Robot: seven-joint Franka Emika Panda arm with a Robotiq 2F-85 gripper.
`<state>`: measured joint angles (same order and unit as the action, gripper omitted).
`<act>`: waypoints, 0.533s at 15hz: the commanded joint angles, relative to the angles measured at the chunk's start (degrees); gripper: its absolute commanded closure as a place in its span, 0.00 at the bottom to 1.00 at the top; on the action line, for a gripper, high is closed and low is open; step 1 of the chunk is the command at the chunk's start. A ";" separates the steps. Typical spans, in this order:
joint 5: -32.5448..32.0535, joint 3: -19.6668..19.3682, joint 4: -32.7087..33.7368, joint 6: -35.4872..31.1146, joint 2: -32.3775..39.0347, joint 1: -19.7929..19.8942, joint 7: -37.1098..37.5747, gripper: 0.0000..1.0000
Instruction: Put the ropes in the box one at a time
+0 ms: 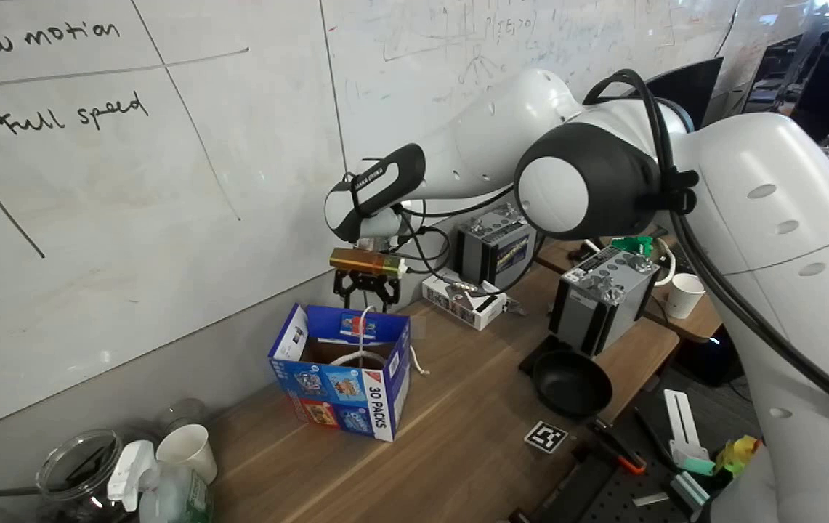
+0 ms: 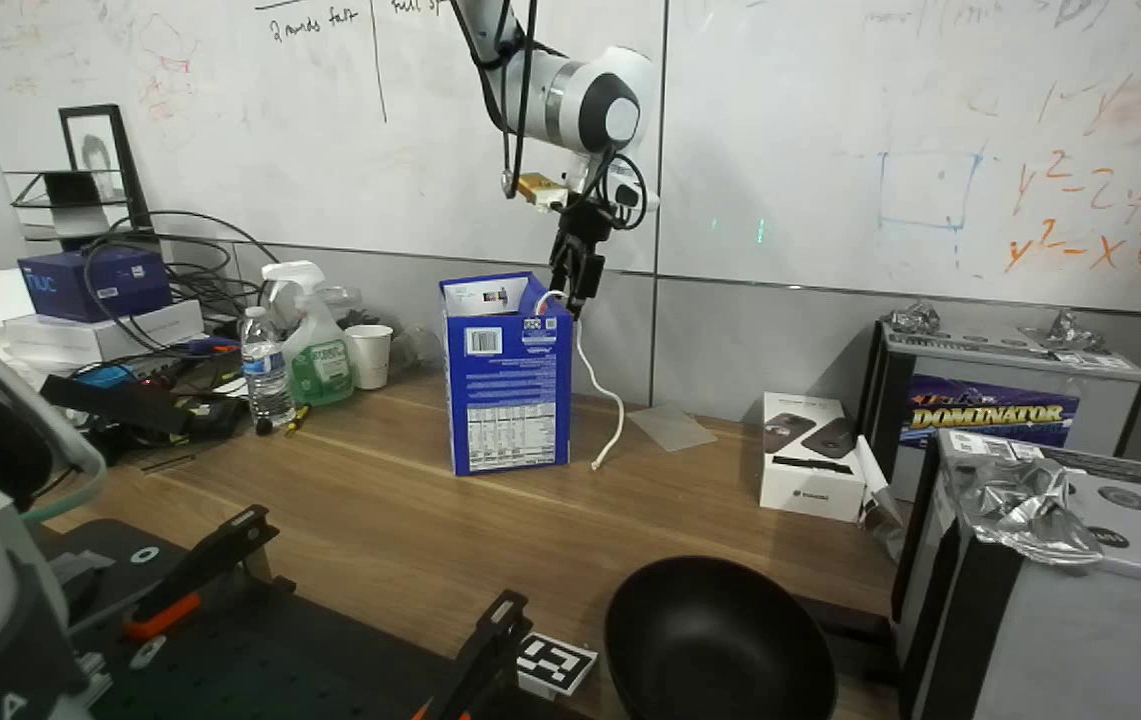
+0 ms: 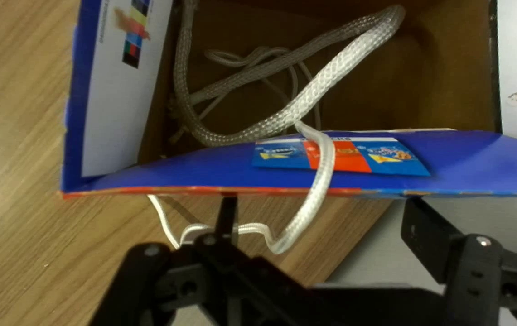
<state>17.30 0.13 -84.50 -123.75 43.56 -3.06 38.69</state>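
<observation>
The blue box stands upright on the table with its top open. Inside it lie looped white ropes, the thick cord above thinner strands. One white rope passes over the rim and hangs down outside, its end on the tabletop. At that rim, my gripper is open, with its fingers wide apart along the outer side of the flap. The rope runs through the gap between them without being pinched. In both exterior views the gripper points down at the box's wall-side edge.
The whiteboard wall rises close behind the box. A white carton, grey battery-like devices and a black pan are on the table. A spray bottle and a paper cup stand at the other side.
</observation>
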 commanded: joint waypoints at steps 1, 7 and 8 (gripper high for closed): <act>0.05 -0.50 0.28 -1.01 -0.08 -0.35 -0.22 0.37; -0.13 -0.72 -0.13 -1.43 -0.45 -0.36 -0.34 0.86; -0.15 -0.74 -0.26 -1.50 -0.53 -0.35 -0.38 0.93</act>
<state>17.26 -0.17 -84.50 -124.26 43.56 -3.06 38.69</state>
